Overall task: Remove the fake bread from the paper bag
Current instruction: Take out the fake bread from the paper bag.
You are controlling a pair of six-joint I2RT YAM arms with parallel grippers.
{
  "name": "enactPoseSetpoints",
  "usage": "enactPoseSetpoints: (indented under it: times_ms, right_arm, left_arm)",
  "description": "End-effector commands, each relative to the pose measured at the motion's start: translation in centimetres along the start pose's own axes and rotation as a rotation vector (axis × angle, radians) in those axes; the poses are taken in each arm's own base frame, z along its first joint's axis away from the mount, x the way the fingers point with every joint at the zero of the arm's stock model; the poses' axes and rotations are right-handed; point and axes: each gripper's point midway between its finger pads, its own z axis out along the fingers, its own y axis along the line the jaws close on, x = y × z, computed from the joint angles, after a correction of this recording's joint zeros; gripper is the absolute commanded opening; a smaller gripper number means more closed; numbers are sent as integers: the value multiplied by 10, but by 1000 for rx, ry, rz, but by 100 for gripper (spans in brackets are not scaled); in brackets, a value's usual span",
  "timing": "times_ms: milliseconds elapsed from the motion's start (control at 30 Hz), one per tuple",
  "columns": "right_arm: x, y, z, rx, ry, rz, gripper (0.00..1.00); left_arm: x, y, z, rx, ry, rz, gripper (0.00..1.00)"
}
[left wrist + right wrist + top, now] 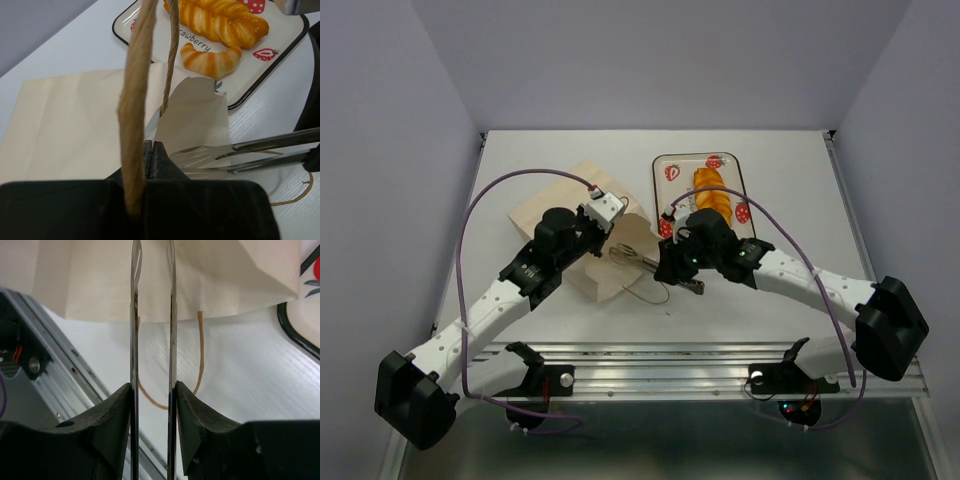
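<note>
The paper bag [570, 215] lies flat at the table's middle left, its mouth facing right. My left gripper [616, 230] is shut at the mouth, pinching the bag's paper rim, with the cord handle [137, 90] looping up over the gripper. My right gripper [685, 278] holds metal tongs [640, 260], whose forked tips [200, 155] point at the bag mouth [200, 275]. A long ridged loaf [220, 20] and one croissant [210, 57] lie on the strawberry tray [658, 165]. The other croissant is hidden.
The bag's second cord handle [200, 350] lies loose on the white table in front of the mouth. The metal rail [720, 360] runs along the near edge. Grey walls enclose the table on three sides.
</note>
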Motion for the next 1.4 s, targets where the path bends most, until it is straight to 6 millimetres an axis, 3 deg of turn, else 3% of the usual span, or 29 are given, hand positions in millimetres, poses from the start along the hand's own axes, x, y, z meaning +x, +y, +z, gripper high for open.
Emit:
enactPoseSetpoints:
  times_ms: [0, 333, 633, 1367]
  right_arm:
    - [-42, 2, 14, 43, -173, -83, 45]
    - [-59, 9, 39, 15, -287, -118, 49]
    - [-55, 12, 57, 3, -265, -150, 54]
    - [-67, 15, 84, 67, -295, -184, 58]
  left_arm:
    - [-27, 1, -4, 4, -85, -5, 0]
    - [-34, 3, -5, -10, -96, -21, 0]
    - [-35, 5, -3, -22, -92, -47, 0]
    - [-35, 4, 5, -14, -76, -66, 0]
